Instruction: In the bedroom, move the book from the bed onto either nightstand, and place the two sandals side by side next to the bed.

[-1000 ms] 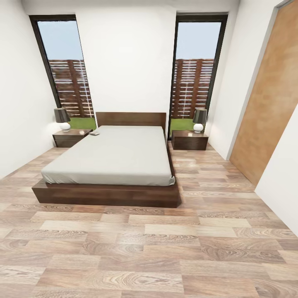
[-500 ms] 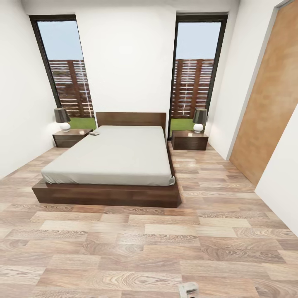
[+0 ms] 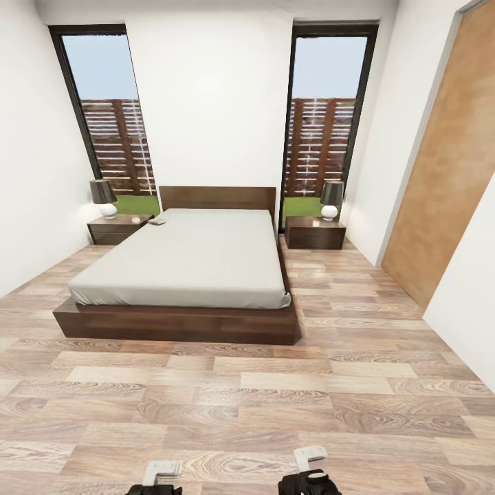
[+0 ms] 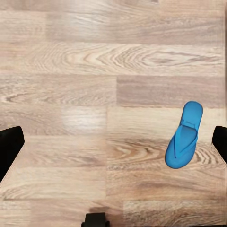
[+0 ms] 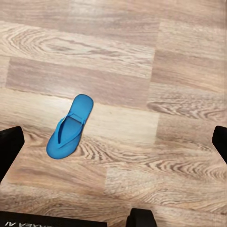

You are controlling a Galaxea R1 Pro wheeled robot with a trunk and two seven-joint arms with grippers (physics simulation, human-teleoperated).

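Wood-plank floor (image 3: 247, 405) in pale tones runs through the whole white-walled bedroom, under both claws and up to the far wall with its two tall windows. Well ahead of the claws stands the bed (image 3: 185, 265), its grey-white mattress on a dark brown base with a matching headboard. A brown door (image 3: 447, 165) fills the wall ahead and to the right of the right claw. Two low dark-brown nightstands flank the headboard, the left nightstand (image 3: 118, 228) and the right nightstand (image 3: 315, 232), each carrying a lamp with a white base and dark shade. A small pale object, probably the book (image 3: 157, 221), too small to read, lies at the mattress's far left corner, just beside the left nightstand.

In the head view the left claw (image 3: 162, 473) and the right claw (image 3: 311, 456) show at the near edge, pale tips raised over bare floor, far short of the bed.

Below the left claw (image 4: 113, 146), whose dark fingers are spread wide, a bright blue sandal (image 4: 184, 135) lies flat on the planks close to one finger. Below the right claw (image 5: 113, 144), equally spread, a blue sandal (image 5: 70, 126) lies nearer the opposite finger. Neither claw touches it.
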